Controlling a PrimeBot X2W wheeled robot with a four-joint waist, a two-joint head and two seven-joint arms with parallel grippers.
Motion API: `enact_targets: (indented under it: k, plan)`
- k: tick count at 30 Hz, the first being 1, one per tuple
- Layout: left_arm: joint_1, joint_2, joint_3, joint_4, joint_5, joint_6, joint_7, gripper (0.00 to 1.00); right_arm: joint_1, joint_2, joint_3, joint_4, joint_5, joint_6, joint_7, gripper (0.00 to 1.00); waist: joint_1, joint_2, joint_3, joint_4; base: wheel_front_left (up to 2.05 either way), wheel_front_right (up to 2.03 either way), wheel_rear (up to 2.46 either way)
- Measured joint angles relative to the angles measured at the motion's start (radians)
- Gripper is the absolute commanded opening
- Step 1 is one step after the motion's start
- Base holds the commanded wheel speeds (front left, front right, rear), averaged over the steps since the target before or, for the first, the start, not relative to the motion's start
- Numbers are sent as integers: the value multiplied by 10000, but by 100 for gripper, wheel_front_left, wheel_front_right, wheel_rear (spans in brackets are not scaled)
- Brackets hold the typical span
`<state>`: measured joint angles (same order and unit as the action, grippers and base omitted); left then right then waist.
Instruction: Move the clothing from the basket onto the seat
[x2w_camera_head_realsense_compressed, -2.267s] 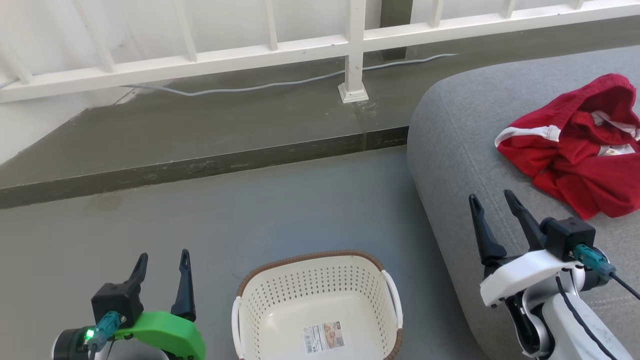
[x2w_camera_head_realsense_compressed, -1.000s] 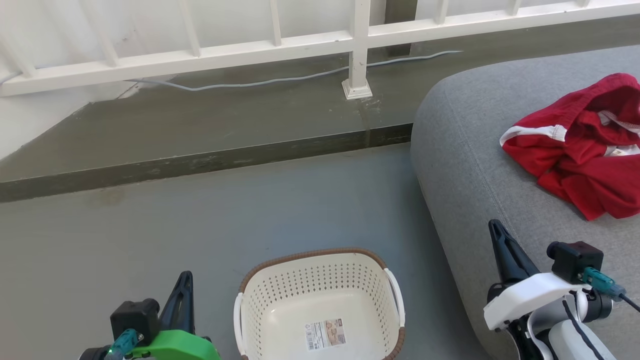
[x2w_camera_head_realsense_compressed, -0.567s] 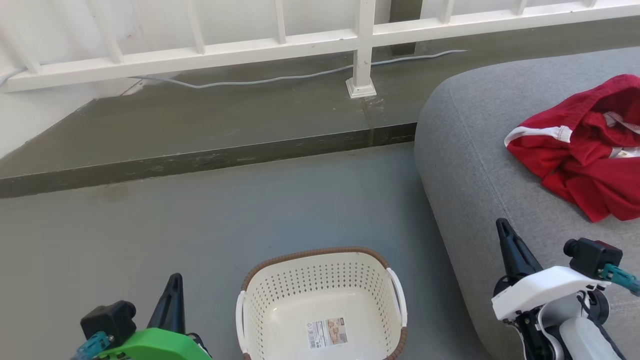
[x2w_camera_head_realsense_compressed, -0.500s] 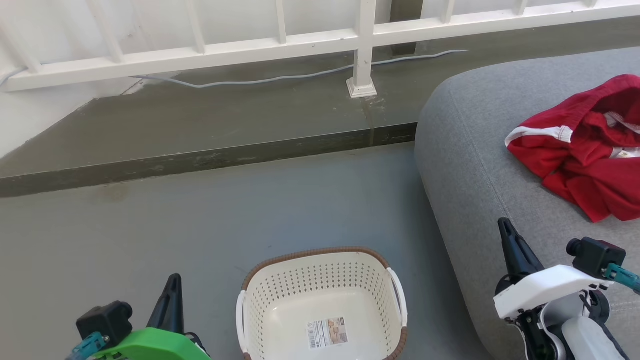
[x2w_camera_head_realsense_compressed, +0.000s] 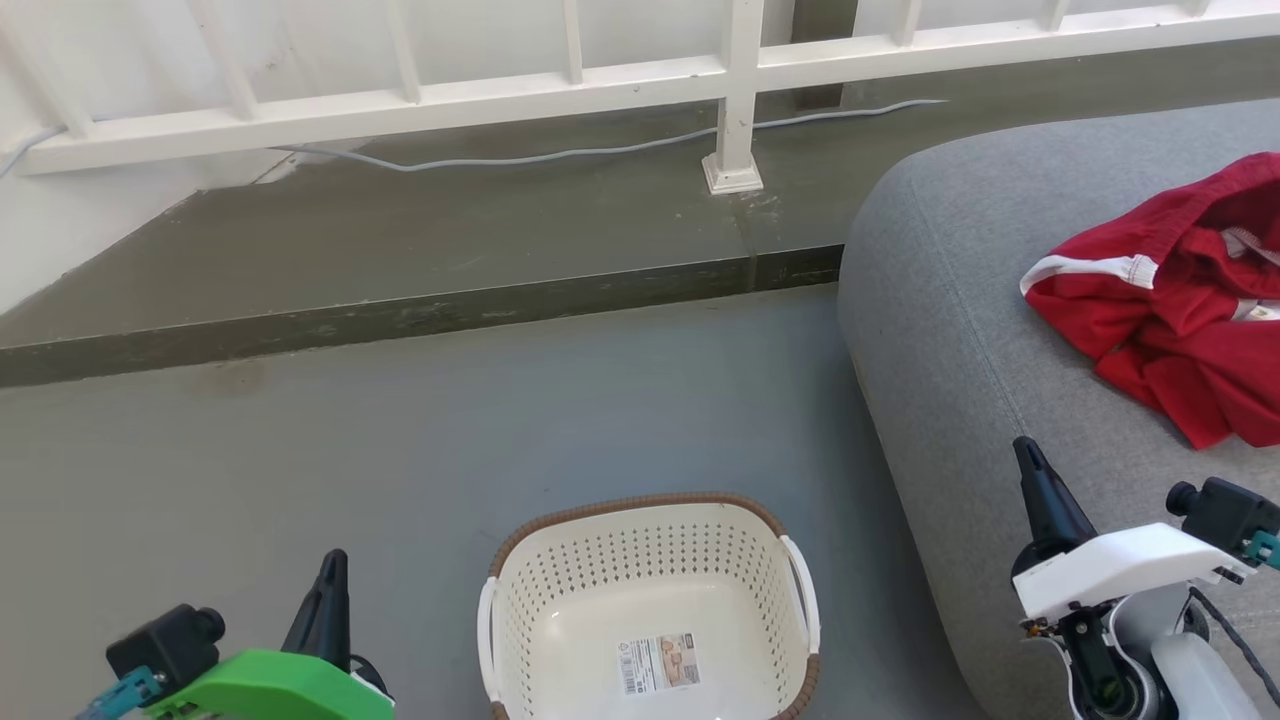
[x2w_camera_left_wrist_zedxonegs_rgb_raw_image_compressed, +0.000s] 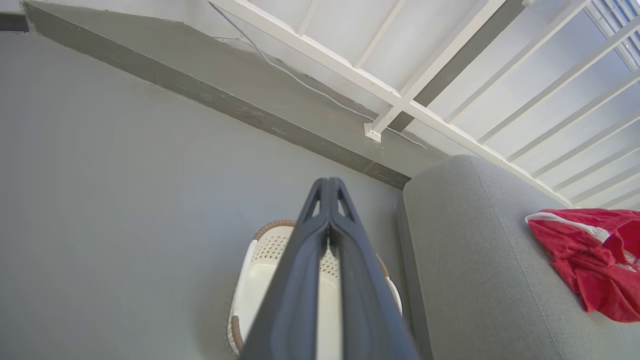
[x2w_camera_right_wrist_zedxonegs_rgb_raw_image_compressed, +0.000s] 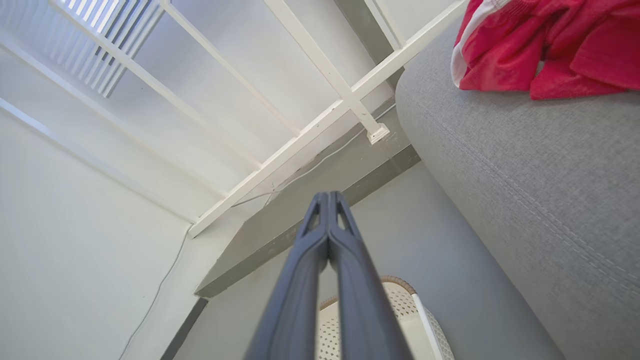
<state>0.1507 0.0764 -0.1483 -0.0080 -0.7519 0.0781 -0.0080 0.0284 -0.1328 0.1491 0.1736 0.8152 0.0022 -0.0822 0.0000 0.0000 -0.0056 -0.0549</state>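
On the grey seat (x2w_camera_head_realsense_compressed: 960, 330), well back from its rounded left edge, lying in a crumpled heap: the clothing (x2w_camera_head_realsense_compressed: 1170, 310), bright red with a white stripe showing. Standing upright on the floor (x2w_camera_head_realsense_compressed: 400, 450) just beside the seat's left edge: the basket (x2w_camera_head_realsense_compressed: 640, 498), showing a paper label (x2w_camera_head_realsense_compressed: 658, 663) on its bottom. Hovering low to the basket's left, both dark fingers pressing tightly together: the left claw (x2w_camera_head_realsense_compressed: 330, 585). Hanging above the seat near its left edge, fingers likewise pressing together, well apart from the clothing: the right claw (x2w_camera_head_realsense_compressed: 1035, 490). Running along a raised ledge at the floor's far edge: a white railing (x2w_camera_head_realsense_compressed: 640, 85) and a pale cable (x2w_camera_head_realsense_compressed: 560, 155).
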Motion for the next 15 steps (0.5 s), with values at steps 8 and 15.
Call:
enact_targets:
  k: [8, 15]
  plan:
    - [-231, 33, 180, 282, -1183, -215, 73, 0, -66, 54, -303, 115, 1026, 163, 221, 0, 0, 0, 13, 66, 0, 0, 0]
    - [-394, 52, 276, 495, -2240, -431, 90, 0, -210, 96, -562, 226, 1881, 261, 407, 0, 0, 0, 24, 125, 0, 0, 0]
